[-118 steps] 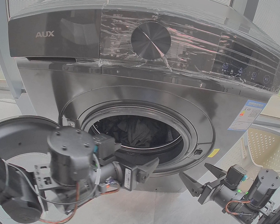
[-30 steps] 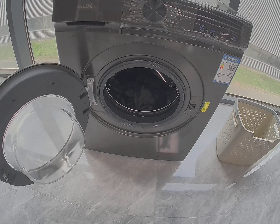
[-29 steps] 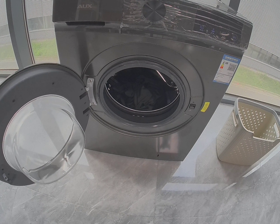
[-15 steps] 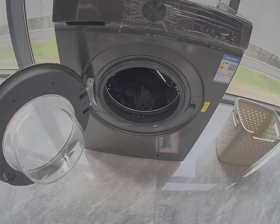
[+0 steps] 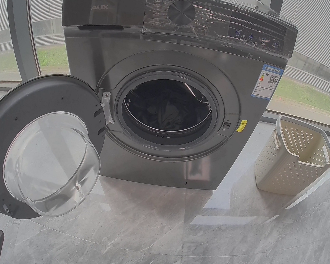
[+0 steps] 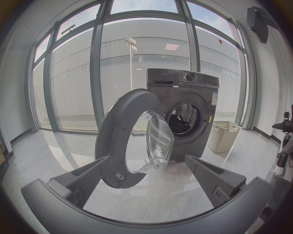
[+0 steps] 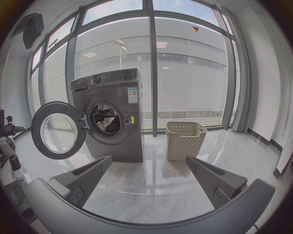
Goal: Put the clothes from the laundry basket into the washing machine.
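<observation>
Left gripper (image 6: 146,159) sits low at the near left, over the grey marble floor (image 5: 182,232), jaws spread wide, nothing between them. Next we have the round door (image 5: 15,115), swung fully open on its left-side hinge, clear bowl facing us. The washing machine (image 5: 177,54) stands centre, against the window wall. There is a pale logo on the dark panel at top left, then a dial (image 5: 181,12) and a touch panel with lit icons, both under wrinkled plastic film. The dark clothes (image 5: 164,109) lie inside the drum, low and toward the back. On the front, at upper right, there is a blue-and-white label (image 5: 267,81) with a QR code and coloured bars, print too small for us to read. A small yellow sticker (image 5: 241,126) sits beside the latch. The cream perforated laundry basket (image 5: 291,167) stands upright on the floor near the machine's right side, not touching it. Right gripper (image 7: 148,159) is low at the near right, jaws also wide apart and holding nothing.
</observation>
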